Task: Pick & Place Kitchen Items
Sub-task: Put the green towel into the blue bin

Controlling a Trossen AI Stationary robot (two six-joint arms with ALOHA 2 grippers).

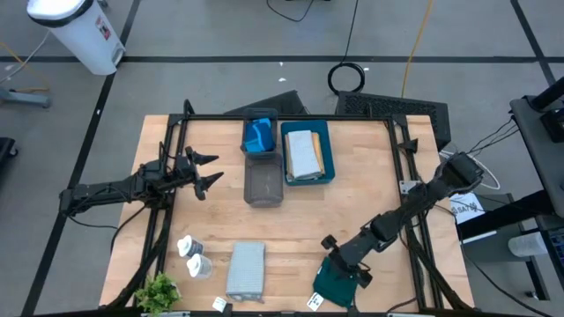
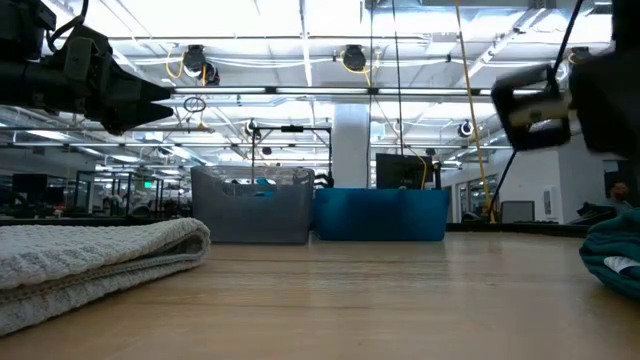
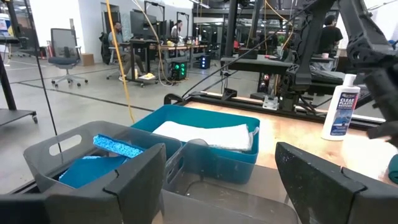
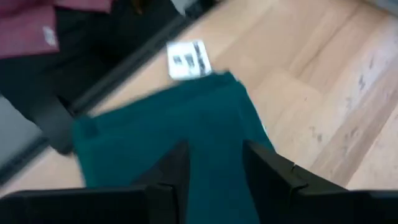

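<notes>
The left gripper hung over the left part of the worktop, its fingers spread apart with nothing between them, pointing toward the trays at the middle.

Near the front left corner sat a small green leafy plant. Just beside it stood two small white bottles, close together. To their right lay a folded grey cloth, a ribbed rectangle with its long axis running from front to back; in the low view it showed as a thick rolled fold.

At the back middle stood two grey trays, one behind the other. The rear one held a bright-blue sponge, lying tilted on something blue; the front one looked bare. Touching them on the right, the teal tray held a pale folded cloth, long axis also front to back.

At the front right, the dark teal cloth lay crumpled on the worktop by the edge, a white tag at one corner. The right gripper was down on it, and the wrist view showed its fingers partly apart, straddling a raised ridge of the fabric; I could not tell whether they pinched it.
</notes>
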